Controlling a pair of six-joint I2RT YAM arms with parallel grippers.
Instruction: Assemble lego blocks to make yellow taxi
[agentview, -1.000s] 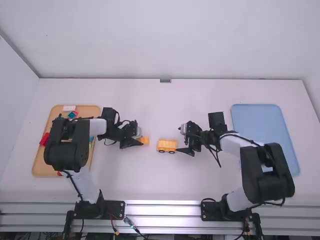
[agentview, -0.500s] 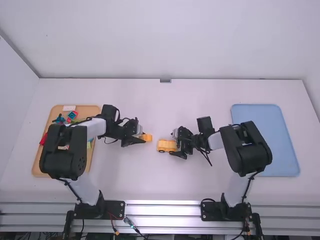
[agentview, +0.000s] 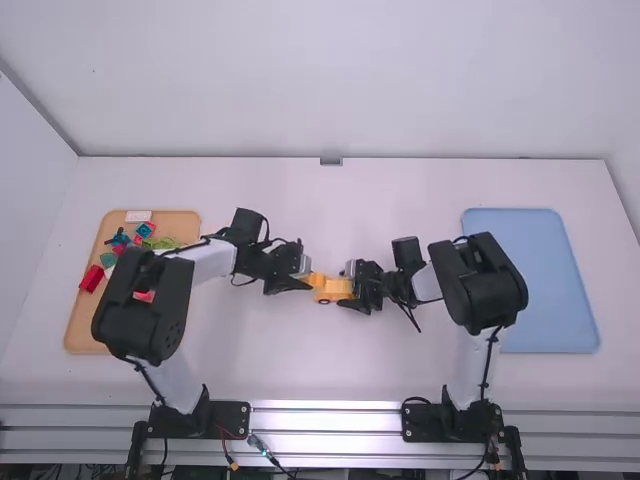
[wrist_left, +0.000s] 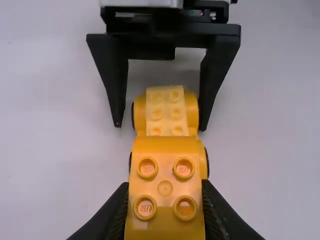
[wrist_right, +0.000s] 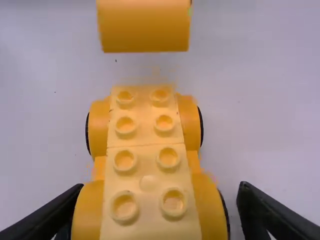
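A: Here's the left gripper (wrist_left: 165, 186), clamped on the yellow block (wrist_left: 165, 220) by its two opposite sides, studs (wrist_left: 147, 169) up. And the partner?

B: The right gripper (wrist_right: 161, 187) stands parted, a finger on each side of the car base (wrist_right: 145, 135). One finger is clear of the flank; whether the other touches, I can't tell.

A: So the base sits on the table (agentview: 330, 370) between those fingers, with the block just beyond its far end as the right gripper looks at it. How does this pair handle?

B: Light stuff, I'd say! Hard, stiff plastic, no give, unlikely to break. But smooth, so a weak pinch could let the block tilt when it meets resistance.

A: And those wheels (wrist_right: 202, 127)?

B: There's the catch! If they turn, the base could roll along the line between the grippers at the slightest nudge. I'd close the right gripper on the body's flanks, low down, and hold it still.

A: Best hold on the block?

B: Just what it has: flat sides, squarely, fingertips above the bottom edge so nothing gets wedged underneath. Then line up over the base's studs and press straight down, firmly. Skewed, it'll jam or perch half-seated!
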